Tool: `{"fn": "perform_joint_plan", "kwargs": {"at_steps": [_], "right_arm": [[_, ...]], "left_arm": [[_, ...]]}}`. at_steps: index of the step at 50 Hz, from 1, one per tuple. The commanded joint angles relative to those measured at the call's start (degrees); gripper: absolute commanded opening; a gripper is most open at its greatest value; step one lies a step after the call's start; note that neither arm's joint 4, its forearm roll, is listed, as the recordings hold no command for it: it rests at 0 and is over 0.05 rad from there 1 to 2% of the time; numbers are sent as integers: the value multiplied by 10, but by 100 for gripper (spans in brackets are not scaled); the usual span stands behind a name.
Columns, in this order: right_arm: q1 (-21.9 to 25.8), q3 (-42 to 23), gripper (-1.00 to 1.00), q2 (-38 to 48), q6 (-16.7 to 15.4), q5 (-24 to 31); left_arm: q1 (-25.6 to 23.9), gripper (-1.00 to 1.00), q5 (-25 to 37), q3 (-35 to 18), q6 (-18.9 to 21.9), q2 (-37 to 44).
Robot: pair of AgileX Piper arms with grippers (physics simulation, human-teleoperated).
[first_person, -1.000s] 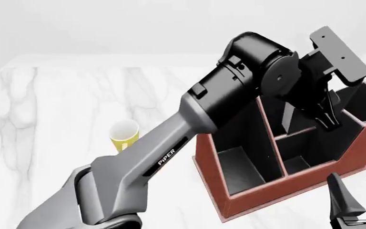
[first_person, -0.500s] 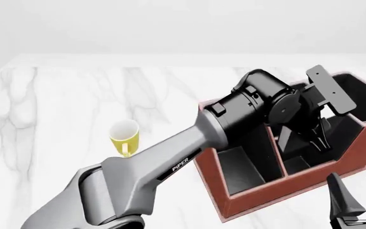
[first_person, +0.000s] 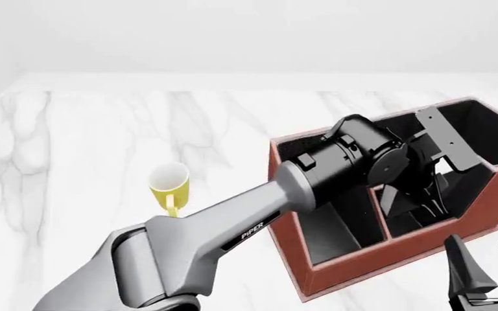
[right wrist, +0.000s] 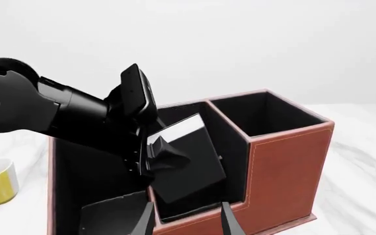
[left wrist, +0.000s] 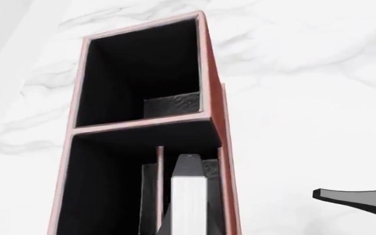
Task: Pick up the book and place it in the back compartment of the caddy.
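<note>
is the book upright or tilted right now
Tilted. In the right wrist view the book leans at a slant, held in the left gripper, its lower part down between the caddy walls.

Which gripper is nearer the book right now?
Left. The left gripper holds the book tilted inside the caddy; the right gripper sits outside the caddy's near wall, apart from it.

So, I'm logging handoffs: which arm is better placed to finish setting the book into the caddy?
Left. The left gripper already holds the book, tilted, partly inside the caddy. The right gripper hangs open outside its near corner, holding nothing.
</note>
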Motion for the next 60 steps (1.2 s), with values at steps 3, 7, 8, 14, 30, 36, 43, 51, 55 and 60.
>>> {"fn": "perform_joint_plan", "kwargs": {"at_steps": [3,7,8,14,30,36,43,51,55,60], "right_arm": [[0,0,100,3,3,-1],[0,0,100,3,3,-2],[0,0,100,4,3,-2],[-1,0,100,2,5,0],[0,0,100,-1,7,2],[1,0,100,2,9,1],[1,0,100,3,9,-1],[1,0,100,8,8,-5],[0,0,100,13,8,-9],[-1,0,100,16,7,-13]], "left_arm": [[8,-100,1,-17,23,21],[8,-100,-18,-2,16,12],[8,-100,-18,-4,15,13],[9,-100,-13,-19,17,21],[2,-100,-26,-23,16,29],[3,-100,-33,-20,16,35],[24,-100,-22,-71,26,67],[28,100,-22,-75,19,63],[31,100,-27,-67,21,50],[27,100,-47,-18,15,20]]}}
